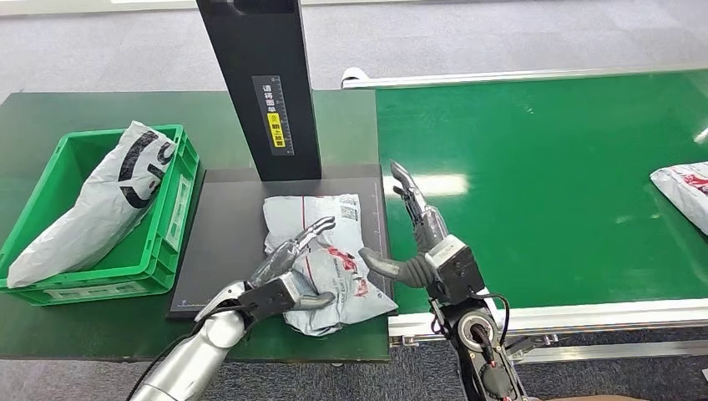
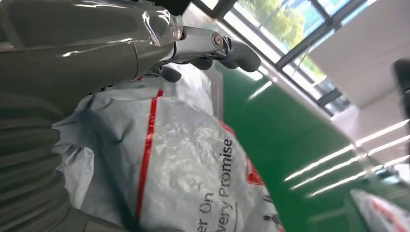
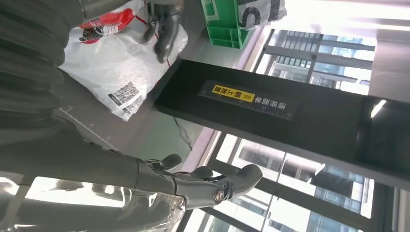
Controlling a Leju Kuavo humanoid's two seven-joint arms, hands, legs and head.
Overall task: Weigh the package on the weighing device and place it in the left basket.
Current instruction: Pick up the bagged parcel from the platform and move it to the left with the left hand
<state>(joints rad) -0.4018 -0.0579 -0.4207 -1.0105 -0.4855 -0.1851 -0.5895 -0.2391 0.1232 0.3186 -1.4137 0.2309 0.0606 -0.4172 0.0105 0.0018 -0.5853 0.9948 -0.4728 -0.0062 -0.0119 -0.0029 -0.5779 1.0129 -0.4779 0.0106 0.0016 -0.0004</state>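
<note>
Belt [image 1: 543,184]: green conveyor on my right side; a second parcel [image 1: 683,190] lies at its far right edge, well apart from both hands.
Table [image 1: 50,109]: dark green, carrying the basket and the scale.
Basket [image 1: 171,213]: green crate left of the scale, just beside the plate's left edge; one grey bag [image 1: 100,205] already lies in it, leaning lengthwise from the near left corner up to the far right rim.
Scale [image 1: 221,242]: black plate with a black post [image 1: 263,83] rising at its far edge.
Package [image 1: 330,259]: grey-white mailer with red print, lying on the plate's right half; its long axis runs from the post toward me, and its near corner overhangs the plate's front edge.
Left hand [image 1: 288,271]: on the package's near-left part, fingers laid over the top and thumb curled at the near edge. I judge this no grip yet, though the wrist view does not show the underside.
Right hand [image 1: 422,242]: fingers spread and holding nothing, at the belt's left edge just beside the package's right side; thumb tip near the package, contact not confirmed.
Key relation: the package is under my left hand, which is also the hand nearer the basket; the basket lies straight left, across the plate's bare half.
Judgement: the carry to the basket falls to the left hand; the bag inside leaves room mainly on the near right side.
</note>
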